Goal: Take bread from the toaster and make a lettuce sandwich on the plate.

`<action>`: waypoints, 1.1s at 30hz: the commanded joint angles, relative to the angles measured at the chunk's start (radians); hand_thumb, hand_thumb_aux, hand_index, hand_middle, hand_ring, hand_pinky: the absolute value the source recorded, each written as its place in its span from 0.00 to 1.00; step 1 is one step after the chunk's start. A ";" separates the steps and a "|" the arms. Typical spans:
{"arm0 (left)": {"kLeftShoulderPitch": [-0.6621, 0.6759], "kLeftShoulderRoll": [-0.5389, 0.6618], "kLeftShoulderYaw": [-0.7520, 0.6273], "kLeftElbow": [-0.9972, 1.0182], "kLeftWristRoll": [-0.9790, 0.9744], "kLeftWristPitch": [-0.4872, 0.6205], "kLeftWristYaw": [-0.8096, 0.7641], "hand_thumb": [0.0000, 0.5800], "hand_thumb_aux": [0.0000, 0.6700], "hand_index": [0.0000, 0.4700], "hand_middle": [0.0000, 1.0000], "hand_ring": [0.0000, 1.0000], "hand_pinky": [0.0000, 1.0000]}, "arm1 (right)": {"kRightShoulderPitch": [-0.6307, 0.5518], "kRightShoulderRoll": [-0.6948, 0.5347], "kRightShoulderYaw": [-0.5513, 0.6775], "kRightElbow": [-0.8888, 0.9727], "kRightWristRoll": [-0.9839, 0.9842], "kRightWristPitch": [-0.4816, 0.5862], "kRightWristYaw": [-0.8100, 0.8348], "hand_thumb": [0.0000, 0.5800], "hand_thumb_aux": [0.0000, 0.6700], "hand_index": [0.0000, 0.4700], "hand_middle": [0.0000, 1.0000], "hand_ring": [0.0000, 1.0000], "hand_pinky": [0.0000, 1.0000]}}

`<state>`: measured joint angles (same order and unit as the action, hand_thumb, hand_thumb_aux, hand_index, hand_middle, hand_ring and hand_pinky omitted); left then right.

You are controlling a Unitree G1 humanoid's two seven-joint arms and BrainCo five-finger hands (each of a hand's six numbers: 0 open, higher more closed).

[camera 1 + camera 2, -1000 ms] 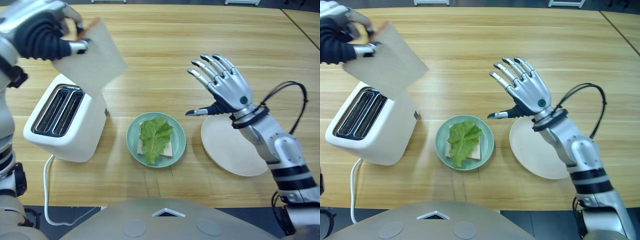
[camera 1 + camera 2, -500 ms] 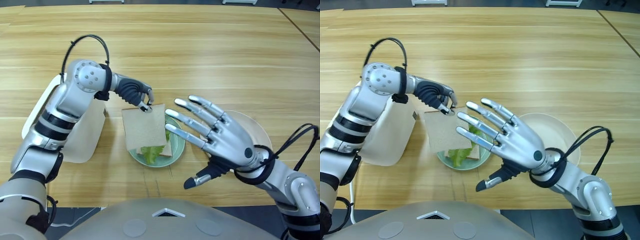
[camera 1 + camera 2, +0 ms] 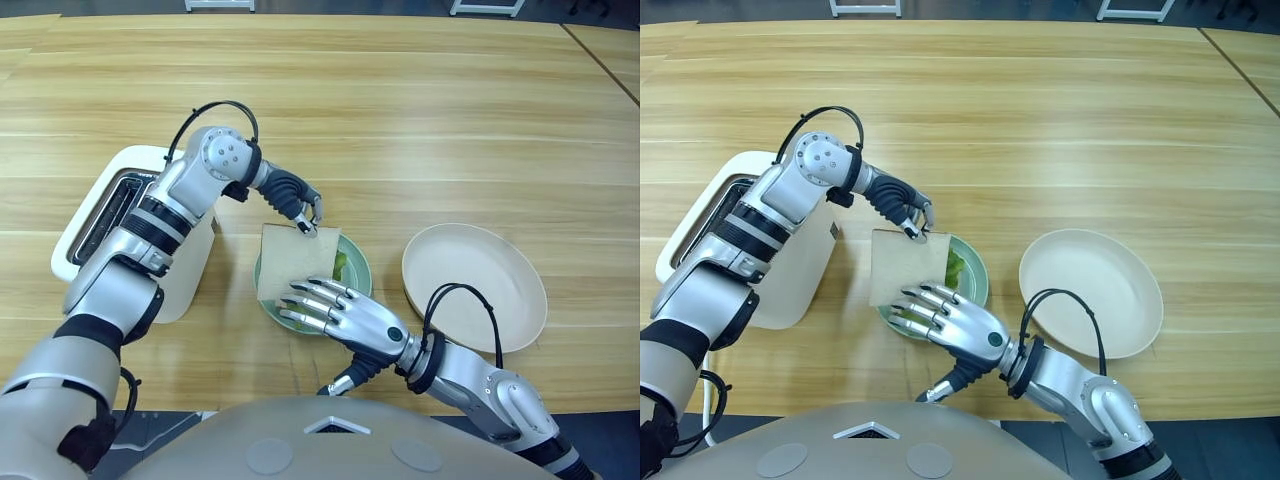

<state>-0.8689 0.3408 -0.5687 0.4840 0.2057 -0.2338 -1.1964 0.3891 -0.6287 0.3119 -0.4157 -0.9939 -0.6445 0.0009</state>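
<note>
Over the plate [image 3: 362, 276], left robot hand [image 3: 296, 201] pinches bread [image 3: 294, 263].

Left hand [image 3: 903, 210] pinches the top corner of a pale square slice of bread [image 3: 902, 268], held tilted over a small round green plate [image 3: 981, 276] near the near edge of the light wooden table [image 3: 1060, 130]. A green lettuce leaf [image 3: 955, 268] shows on the plate. Right hand [image 3: 962, 323], fingers spread, at the slice's lower edge. White two-slot toaster [image 3: 790, 275] to the plate's left; round beige shallow dish [image 3: 1090, 292] to its right.
</note>
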 commanded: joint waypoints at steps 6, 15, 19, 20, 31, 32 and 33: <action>0.034 -0.099 0.002 0.126 -0.022 -0.072 0.030 1.00 1.00 1.00 1.00 1.00 1.00 | -0.001 0.021 0.023 -0.077 -0.003 0.028 0.069 0.00 0.00 0.00 0.00 0.00 0.00; 0.050 -0.082 0.032 0.137 -0.009 -0.061 0.068 1.00 1.00 1.00 1.00 1.00 1.00 | 0.069 -0.008 -0.125 -0.319 0.024 0.058 0.126 0.00 0.00 0.00 0.00 0.00 0.00; 0.042 -0.070 0.039 0.162 0.013 -0.039 0.099 1.00 1.00 1.00 1.00 1.00 1.00 | 0.062 -0.019 -0.170 -0.302 0.042 0.060 0.150 0.00 0.00 0.00 0.00 0.00 0.00; 0.040 -0.073 0.040 0.172 0.015 -0.041 0.106 1.00 1.00 1.00 1.00 1.00 1.00 | 0.059 -0.019 -0.171 -0.286 0.039 0.060 0.153 0.00 0.00 0.00 0.00 0.00 0.00; 0.033 -0.125 0.045 0.380 0.066 -0.081 0.247 1.00 1.00 1.00 1.00 1.00 1.00 | -0.103 0.054 -0.008 0.021 -0.047 0.097 0.193 0.00 0.00 0.00 0.00 0.00 0.00; 0.035 -0.131 0.044 0.393 0.072 -0.084 0.258 1.00 1.00 1.00 1.00 1.00 1.00 | -0.121 0.062 0.009 0.044 -0.049 0.105 0.203 0.00 0.00 0.00 0.00 0.00 0.00; 0.037 -0.135 0.041 0.404 0.080 -0.086 0.267 1.00 1.00 1.00 1.00 1.00 1.00 | -0.141 0.068 0.024 0.069 -0.054 0.111 0.211 0.00 0.00 0.00 0.00 0.00 0.00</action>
<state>-0.8655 0.2038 -0.5231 0.8524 0.2615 -0.3105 -0.9517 0.2856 -0.5739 0.3056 -0.3956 -1.0374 -0.5493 0.1837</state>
